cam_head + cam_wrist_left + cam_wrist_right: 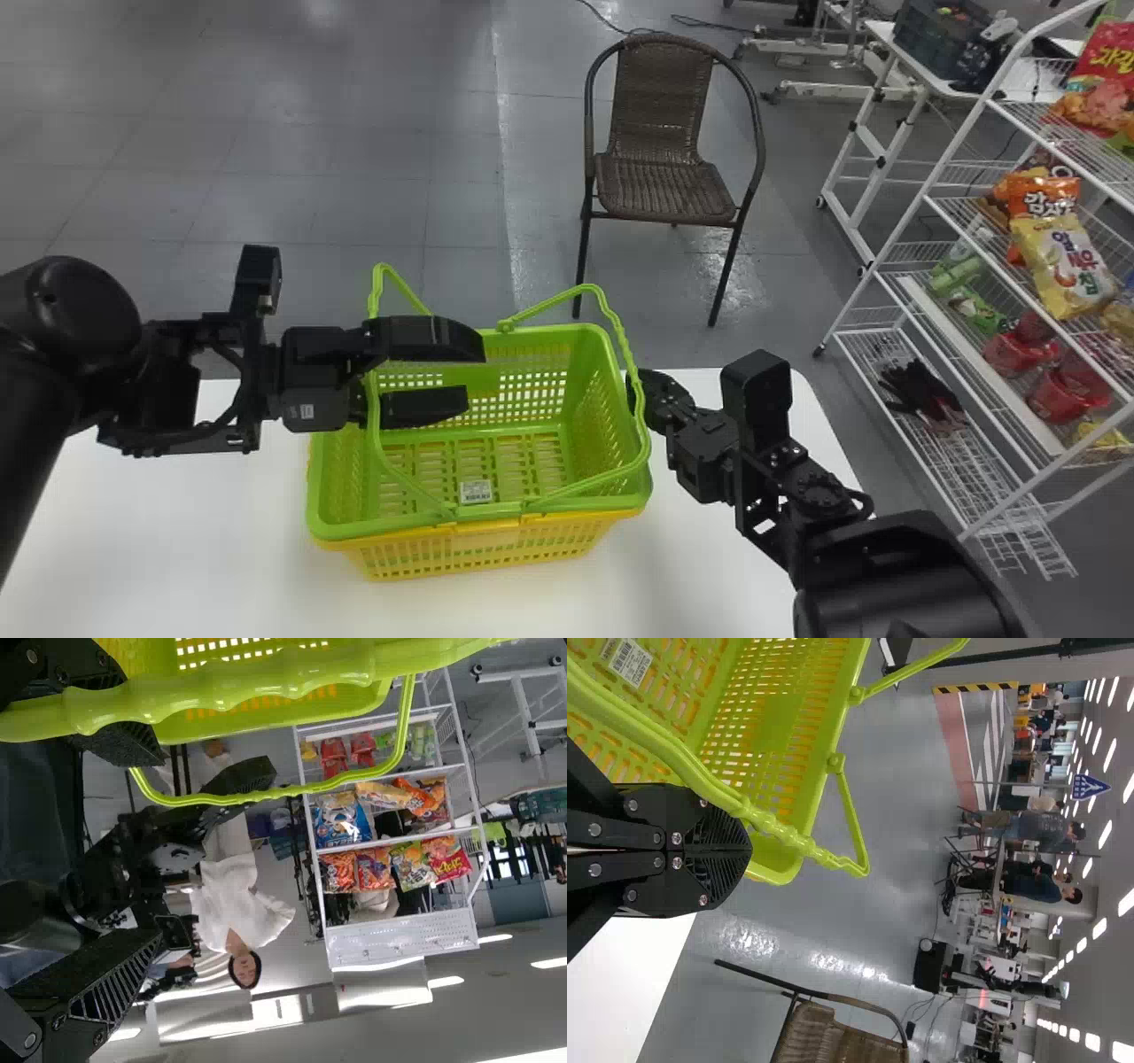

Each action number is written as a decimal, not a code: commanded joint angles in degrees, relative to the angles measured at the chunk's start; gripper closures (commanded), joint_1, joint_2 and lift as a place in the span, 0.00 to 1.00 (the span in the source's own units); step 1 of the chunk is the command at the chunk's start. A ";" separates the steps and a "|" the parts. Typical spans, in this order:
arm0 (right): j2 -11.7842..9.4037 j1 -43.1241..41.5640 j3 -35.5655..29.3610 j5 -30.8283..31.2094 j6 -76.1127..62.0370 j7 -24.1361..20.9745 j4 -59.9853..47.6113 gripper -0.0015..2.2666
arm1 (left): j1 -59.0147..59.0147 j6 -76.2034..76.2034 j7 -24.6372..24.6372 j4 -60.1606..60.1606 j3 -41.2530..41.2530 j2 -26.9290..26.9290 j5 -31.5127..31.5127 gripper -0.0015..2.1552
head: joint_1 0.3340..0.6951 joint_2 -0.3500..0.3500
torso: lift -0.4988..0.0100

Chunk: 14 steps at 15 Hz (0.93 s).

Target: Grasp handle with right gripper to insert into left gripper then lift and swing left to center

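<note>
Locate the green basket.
In the head view, the green basket stands left of centre on the table, nested in a yellow basket, beside the right gripper.

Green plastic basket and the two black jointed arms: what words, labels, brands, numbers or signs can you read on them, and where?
No text on these can be read.
White label inside the green plastic basket, on its floor: print too small to read.
Small white label on the boxy black left end effector: too small to read.
</note>
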 commanded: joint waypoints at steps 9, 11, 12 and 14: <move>0.58 -0.95 2.73 0.70 1.96 -0.48 -0.12 0.99 | -3.03 -5.28 0.82 2.54 -0.79 -2.10 -1.10 0.06 | 1.00 0.29 | 0.98; 0.67 -1.30 3.70 0.88 2.49 -0.65 -0.21 0.99 | -3.03 -5.63 0.74 3.07 -0.79 -2.27 -1.10 0.06 | 1.00 0.29 | 0.98; 0.67 -1.56 4.14 0.97 2.84 -0.74 -0.12 0.99 | -3.03 -5.81 0.74 3.07 -0.79 -2.27 -1.10 0.06 | 1.00 0.30 | 0.98; 0.85 -1.92 5.20 1.32 3.37 -0.92 -0.12 0.99 | -3.29 -5.81 0.82 3.07 -0.88 -2.27 -1.19 0.06 | 1.00 0.31 | 0.98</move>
